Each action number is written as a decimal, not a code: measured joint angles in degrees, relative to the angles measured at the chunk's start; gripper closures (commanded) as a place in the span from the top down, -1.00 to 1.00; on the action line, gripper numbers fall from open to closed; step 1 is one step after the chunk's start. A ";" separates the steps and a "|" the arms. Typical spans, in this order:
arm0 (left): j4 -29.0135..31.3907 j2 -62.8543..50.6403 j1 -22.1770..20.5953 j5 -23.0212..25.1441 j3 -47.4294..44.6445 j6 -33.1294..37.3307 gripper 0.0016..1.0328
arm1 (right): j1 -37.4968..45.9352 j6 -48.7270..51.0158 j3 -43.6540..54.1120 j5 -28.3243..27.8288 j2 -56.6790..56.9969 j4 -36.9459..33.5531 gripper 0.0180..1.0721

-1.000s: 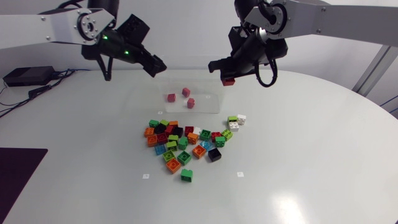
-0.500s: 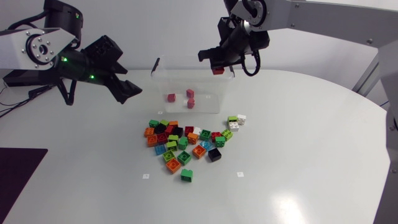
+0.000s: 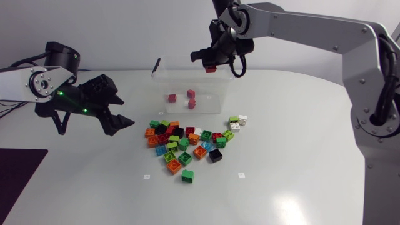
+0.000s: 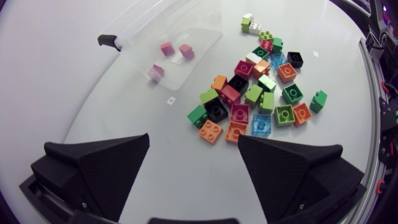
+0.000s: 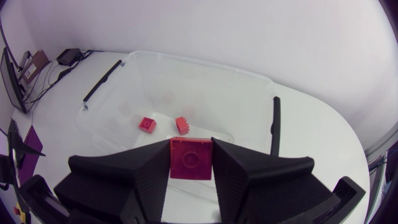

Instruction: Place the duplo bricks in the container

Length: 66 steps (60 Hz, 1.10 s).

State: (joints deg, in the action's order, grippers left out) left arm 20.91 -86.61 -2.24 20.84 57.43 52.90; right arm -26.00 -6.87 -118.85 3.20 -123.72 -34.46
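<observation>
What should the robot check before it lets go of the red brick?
1. The red brick is held between the fingers of the right gripper: ok.
2. The brick is above the container: ok, judging by the right wrist view.
3. The container is open on top: ok.
4. Room inside: ok, only three small bricks lie there.
5. The left gripper is away from the container: ok, open, beside the pile.

Occlusions and cut-offs, as observed.
My right gripper (image 5: 191, 149) hides the red brick's (image 5: 190, 158) sides and the container's (image 5: 205, 87) near wall. My left gripper's (image 4: 193, 138) finger bases run out of view. Bricks in the pile (image 4: 253, 94) overlap, so I cannot count them.
</observation>
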 measured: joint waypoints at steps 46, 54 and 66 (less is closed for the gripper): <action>-7.65 -14.40 1.22 2.95 -2.25 16.55 0.91 | -0.92 2.23 0.85 2.82 -0.02 5.18 0.88; -8.00 -17.73 1.20 3.58 -1.62 18.34 0.90 | -0.92 2.43 6.51 2.23 7.04 6.49 0.88; -8.00 -21.84 0.70 4.87 1.60 19.61 0.90 | -0.96 2.62 19.98 0.85 18.51 11.04 0.88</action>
State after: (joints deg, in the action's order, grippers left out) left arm 12.91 -108.44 -1.54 25.71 59.02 72.51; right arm -26.96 -4.25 -98.87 4.05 -105.21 -23.42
